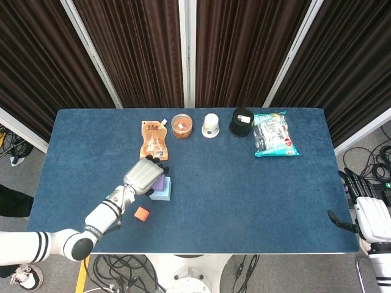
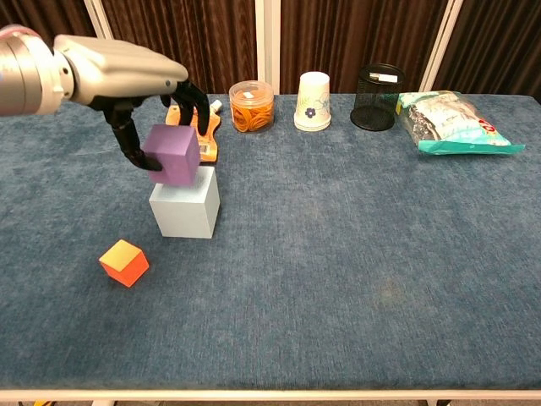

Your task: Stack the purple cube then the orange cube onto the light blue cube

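Purple cube (image 2: 172, 154) held in left robot hand (image 2: 139, 74), over left top edge of light blue cube (image 2: 186, 208). Orange cube (image 2: 123, 262) alone near front-left table (image 2: 355, 254) edge. Right robot hand (image 1: 365, 210) off table's right edge, fingers apart, holding nothing.

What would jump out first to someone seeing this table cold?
The left hand holding a purple cube just over the light blue cube, left of the table's middle; whether the two touch is unclear. Next, the small orange cube alone on the blue cloth near the front edge. The right hand sits off the table's right end, holding nothing.
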{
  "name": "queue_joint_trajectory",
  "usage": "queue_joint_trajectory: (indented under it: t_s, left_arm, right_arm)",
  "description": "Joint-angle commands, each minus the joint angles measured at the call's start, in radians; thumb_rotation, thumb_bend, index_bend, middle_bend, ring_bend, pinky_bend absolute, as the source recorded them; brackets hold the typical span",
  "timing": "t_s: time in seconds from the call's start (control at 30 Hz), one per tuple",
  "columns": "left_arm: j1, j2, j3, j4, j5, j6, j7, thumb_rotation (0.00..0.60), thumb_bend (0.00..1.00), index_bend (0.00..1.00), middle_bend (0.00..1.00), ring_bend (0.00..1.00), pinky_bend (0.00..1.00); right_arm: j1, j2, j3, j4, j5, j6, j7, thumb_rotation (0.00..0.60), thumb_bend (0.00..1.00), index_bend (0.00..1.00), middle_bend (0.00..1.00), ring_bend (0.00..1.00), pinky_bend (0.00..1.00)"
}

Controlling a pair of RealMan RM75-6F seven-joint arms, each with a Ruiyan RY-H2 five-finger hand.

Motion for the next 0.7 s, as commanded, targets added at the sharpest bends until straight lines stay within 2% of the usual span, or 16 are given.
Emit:
queue_joint_trajectory:
  t_s: [0.03,0.7]
  left_arm:
    - [0.005,-0.023,0.021,0.015,0.056,-0.001,-0.035,0.600,0.27,0.39,0.57,0.26,0.26]
    - [-0.017,-0.024,0.043,0.073,0.063,-0.029,-0.110,0.600,0.27,0.39,0.57,0.26,0.26]
  right_arm:
    - [0.001,0.001,-0.001,0.000,0.001,-0.003,0.000,0.600,0.18,0.00,0.00,0.00,0.00]
    - [0.006,-0.001,-0.001,-0.001,0.015,-0.015,-0.009,0.600,0.18,0.00,0.00,0.00,0.00]
